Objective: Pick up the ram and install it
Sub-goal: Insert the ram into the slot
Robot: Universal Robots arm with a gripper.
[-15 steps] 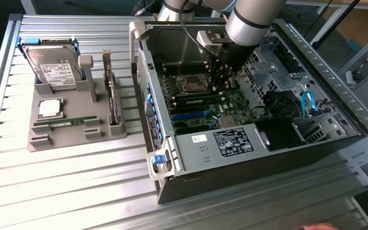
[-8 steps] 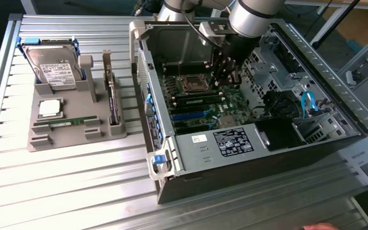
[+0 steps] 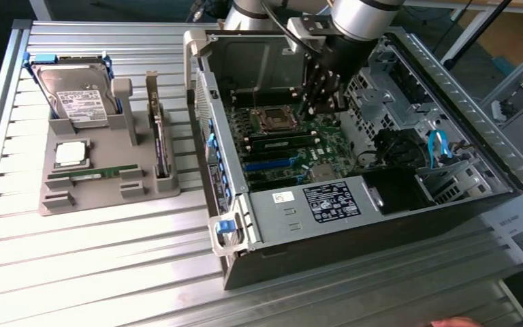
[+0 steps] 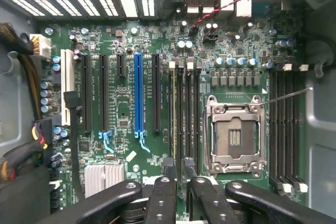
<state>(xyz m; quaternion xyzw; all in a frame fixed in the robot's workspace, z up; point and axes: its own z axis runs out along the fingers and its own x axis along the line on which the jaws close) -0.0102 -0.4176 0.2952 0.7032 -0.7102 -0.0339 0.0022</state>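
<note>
The ram [image 3: 92, 175] is a thin green stick lying flat in a slot of the grey holder tray [image 3: 107, 199], at the exterior view's left, outside the computer case. My gripper [image 3: 321, 103] hangs inside the open case [image 3: 370, 225], well apart from the ram. It sits above the motherboard [image 4: 123, 103], over the black memory slots [image 4: 185, 114] beside the empty processor socket [image 4: 234, 135]. In the wrist view the gripper [image 4: 178, 170] is mostly shut, its two black fingertips [image 4: 167, 168] stand close together, and only the board shows between them.
The tray also holds a hard drive [image 3: 80, 92], a square silver processor [image 3: 71, 154] and a dark expansion card [image 3: 160, 139] standing on edge. The case walls, a drive cage [image 3: 375, 88] and blue cables [image 3: 438, 146] crowd around the arm. A second bank of slots [image 4: 286, 129] lies past the socket.
</note>
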